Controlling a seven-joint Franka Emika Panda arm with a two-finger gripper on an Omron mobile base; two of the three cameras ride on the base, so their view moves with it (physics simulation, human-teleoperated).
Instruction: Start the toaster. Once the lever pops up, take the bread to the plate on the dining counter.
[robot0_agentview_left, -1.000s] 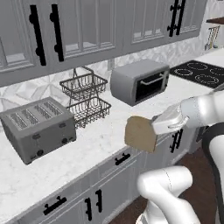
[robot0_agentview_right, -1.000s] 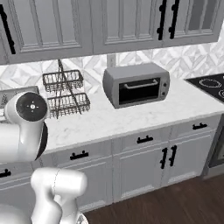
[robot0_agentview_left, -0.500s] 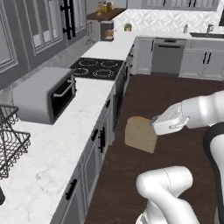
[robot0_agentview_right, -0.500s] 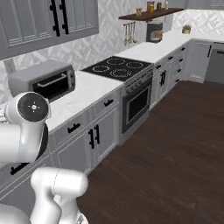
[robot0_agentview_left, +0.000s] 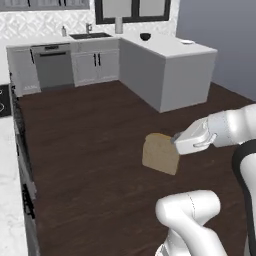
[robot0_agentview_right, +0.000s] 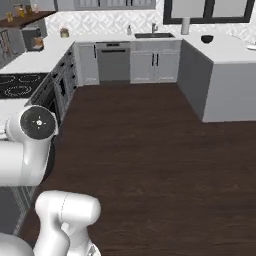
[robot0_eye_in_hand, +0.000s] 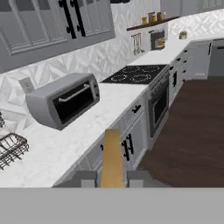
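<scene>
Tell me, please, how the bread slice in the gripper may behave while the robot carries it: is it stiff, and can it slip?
The bread juts sideways from the gripper without sagging, so it is probably stiff. The hand view shows it thin and edge-on between the fingertips, so likely light. Held only near one edge, it might pivot or slip if jolted.

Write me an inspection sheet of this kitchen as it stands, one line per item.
Surface: the dining counter, white top on a grey base, stands across the dark wood floor.
Job's things: the bread is held in the air over the floor; the plate sits on the far part of the dining counter.
Clutter: a dark bowl on the dining counter; a toaster oven and a wire rack on the worktop in the hand view.
Grippers: the gripper is shut on the bread, edge-on between its fingers.
Cables: nothing seen.
Surroundings: sink, dishwasher, black cooktop and grey cabinets.
</scene>
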